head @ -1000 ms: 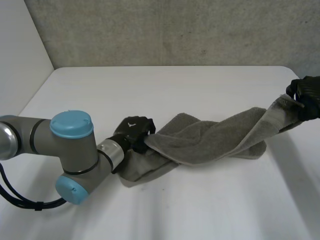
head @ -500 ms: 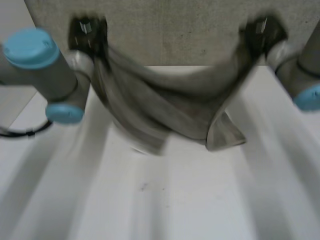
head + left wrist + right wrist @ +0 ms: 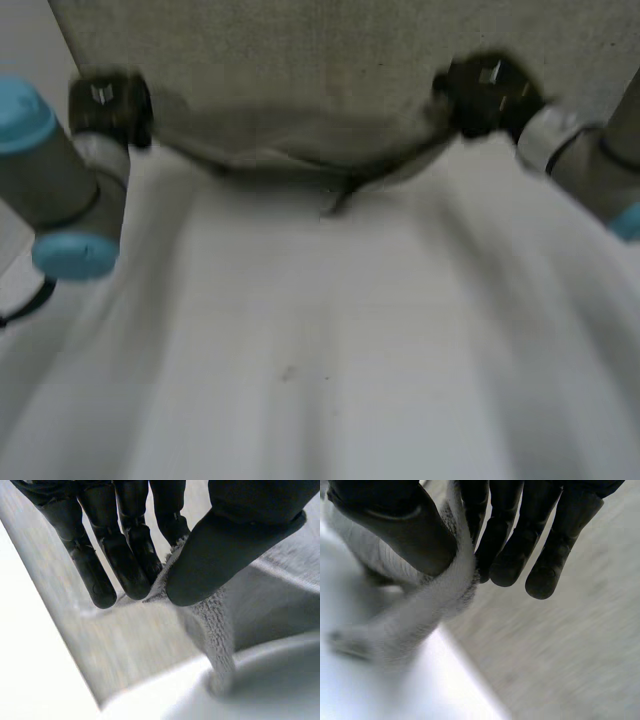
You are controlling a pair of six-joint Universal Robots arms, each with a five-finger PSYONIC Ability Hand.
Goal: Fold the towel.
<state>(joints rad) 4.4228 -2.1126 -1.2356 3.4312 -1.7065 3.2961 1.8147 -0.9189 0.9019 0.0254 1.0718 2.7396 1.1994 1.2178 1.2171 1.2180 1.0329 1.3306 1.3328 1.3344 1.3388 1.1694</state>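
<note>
White table (image 3: 300,380), grey towel (image 3: 300,145) stretched before a concrete wall (image 3: 300,50)

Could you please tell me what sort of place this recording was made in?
Probably a robotics lab or test room: a bare white table against a plain grey concrete-like wall, with two grey robot arms, whose black left hand and right hand pinch a grey terry towel.

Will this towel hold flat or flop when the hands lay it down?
Probably floppy: the towel sags between the left hand and right hand. Likely not slippery: its fuzzy pile sits pinched at each thumb.
</note>
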